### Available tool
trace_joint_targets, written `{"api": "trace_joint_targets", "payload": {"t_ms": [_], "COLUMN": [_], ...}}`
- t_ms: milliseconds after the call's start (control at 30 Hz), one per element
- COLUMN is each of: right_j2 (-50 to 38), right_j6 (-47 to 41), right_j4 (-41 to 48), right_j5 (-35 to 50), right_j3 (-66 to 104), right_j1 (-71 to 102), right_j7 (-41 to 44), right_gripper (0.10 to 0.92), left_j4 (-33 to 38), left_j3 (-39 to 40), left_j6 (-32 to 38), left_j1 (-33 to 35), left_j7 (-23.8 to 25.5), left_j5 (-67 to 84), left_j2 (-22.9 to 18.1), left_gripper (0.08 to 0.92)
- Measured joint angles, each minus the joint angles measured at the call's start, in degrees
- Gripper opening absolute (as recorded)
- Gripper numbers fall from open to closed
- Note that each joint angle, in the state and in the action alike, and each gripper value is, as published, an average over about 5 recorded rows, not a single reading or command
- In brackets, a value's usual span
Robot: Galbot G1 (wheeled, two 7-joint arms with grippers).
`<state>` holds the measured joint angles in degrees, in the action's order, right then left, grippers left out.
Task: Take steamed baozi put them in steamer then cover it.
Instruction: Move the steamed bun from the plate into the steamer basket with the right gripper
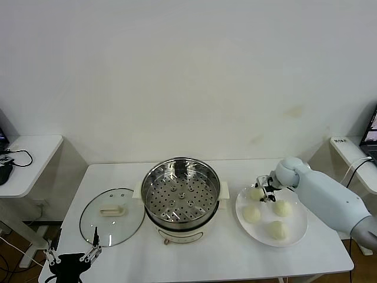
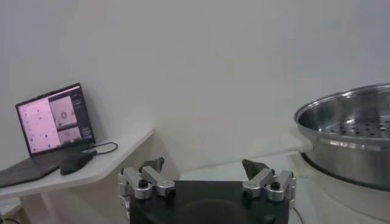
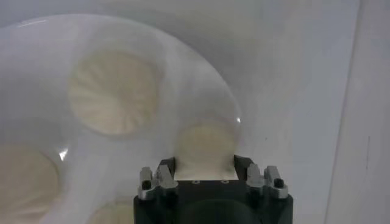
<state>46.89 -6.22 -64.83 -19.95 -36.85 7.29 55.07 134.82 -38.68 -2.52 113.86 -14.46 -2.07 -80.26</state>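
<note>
Right gripper (image 1: 263, 190): closing its fingers on the rear-left bun (image 3: 205, 151) on the white plate (image 1: 297, 233).
Direction to go: the steamer (image 1: 179, 191) is sitting to the gripper's left, beside the plate, empty.
Other buns: three are waiting on the plate.
Lid (image 1: 112, 216): lying flat left of the steamer.
Left gripper (image 2: 206, 179): held high at the table's front-left corner, fingers apart, nearer the lid.
Writing: none readable.
</note>
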Motion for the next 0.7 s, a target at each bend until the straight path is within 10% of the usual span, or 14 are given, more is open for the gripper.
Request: {"api": "trace_joint_targets", "payload": {"t_ms": [700], "right_j2": [-6.80], "right_j6": [-4.52], "right_j4": [-17.44], "right_j5": [18.56], "right_j3": [-15.60], "right_j1": [-25.42], "right_j7": [1.29], "right_gripper": [0.619], "left_j4": [0.47], "left_j3": [1.37], "left_j6": [-0.37], "left_j1": [-0.63], "left_j7": [-0.19], "left_j5": [1.33], "left_j2": [1.39], "left_gripper": [0.823]}}
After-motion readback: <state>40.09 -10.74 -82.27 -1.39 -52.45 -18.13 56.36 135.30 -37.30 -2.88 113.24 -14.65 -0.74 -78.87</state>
